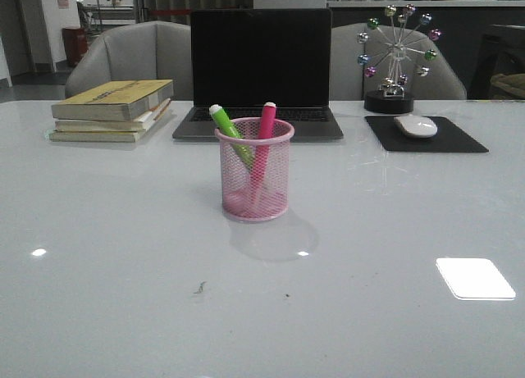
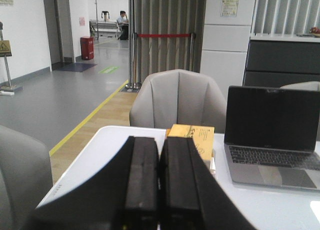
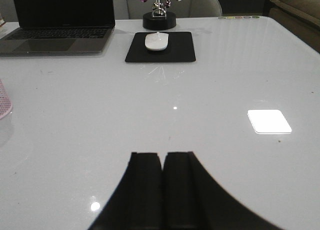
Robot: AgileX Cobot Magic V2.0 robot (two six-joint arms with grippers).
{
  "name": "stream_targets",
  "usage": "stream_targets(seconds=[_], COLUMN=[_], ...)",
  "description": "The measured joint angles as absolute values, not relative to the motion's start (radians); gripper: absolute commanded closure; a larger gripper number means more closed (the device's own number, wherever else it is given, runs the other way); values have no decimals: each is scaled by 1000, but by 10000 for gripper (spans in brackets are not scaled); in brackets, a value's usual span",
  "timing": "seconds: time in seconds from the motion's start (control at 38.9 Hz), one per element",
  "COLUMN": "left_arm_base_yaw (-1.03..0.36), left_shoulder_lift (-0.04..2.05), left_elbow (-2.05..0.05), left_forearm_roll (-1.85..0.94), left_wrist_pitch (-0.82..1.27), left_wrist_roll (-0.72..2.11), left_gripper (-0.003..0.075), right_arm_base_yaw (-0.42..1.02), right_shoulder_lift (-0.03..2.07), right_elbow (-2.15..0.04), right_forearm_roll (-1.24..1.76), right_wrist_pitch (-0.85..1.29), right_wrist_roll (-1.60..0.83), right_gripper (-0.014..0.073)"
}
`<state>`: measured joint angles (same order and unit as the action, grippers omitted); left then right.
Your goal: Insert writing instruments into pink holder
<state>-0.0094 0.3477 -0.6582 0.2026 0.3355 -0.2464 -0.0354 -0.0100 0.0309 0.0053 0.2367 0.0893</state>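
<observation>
Left hand (image 2: 159,190) and right hand (image 3: 163,190) are both closed on nothing, fingers pressed together; green highlighter (image 1: 231,135) and pink highlighter (image 1: 262,144) stand in the pink holder (image 1: 254,181).

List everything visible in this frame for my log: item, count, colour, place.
pink holder: 1, pink mesh, table centre
green highlighter: 1, green, standing in the holder, leaning left
pink highlighter: 1, hot pink, in the holder
books: stack, yellowish, far left
laptop: 1, grey, screen dark, behind the holder
mouse: 1, white, on the pad
mouse pad: 1, black, far right
ferris-wheel ornament: 1, black base
chairs: grey, behind the table
left gripper: black, shut, empty
right gripper: black, shut, empty
</observation>
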Motion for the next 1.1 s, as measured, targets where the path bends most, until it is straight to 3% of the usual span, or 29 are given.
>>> stream_targets(seconds=[0.39, 0.85, 1.1], left_arm_base_yaw=[-9, -19, -19], left_shoulder_lift=[327, 99, -5], left_elbow=[-600, -176, -14], left_forearm_roll=[141, 91, 9], left_wrist_pitch=[345, 32, -30], left_wrist_roll=[-246, -238, -40], left_gripper=[621, 621, 621], right_arm_base_yaw=[-35, -35, -35], right_shoulder_lift=[-10, -10, -10], right_elbow=[31, 31, 31], right_forearm_roll=[5, 5, 5], right_wrist_pitch=[235, 235, 233], right_wrist_roll=[89, 89, 89], right_gripper=[572, 572, 572])
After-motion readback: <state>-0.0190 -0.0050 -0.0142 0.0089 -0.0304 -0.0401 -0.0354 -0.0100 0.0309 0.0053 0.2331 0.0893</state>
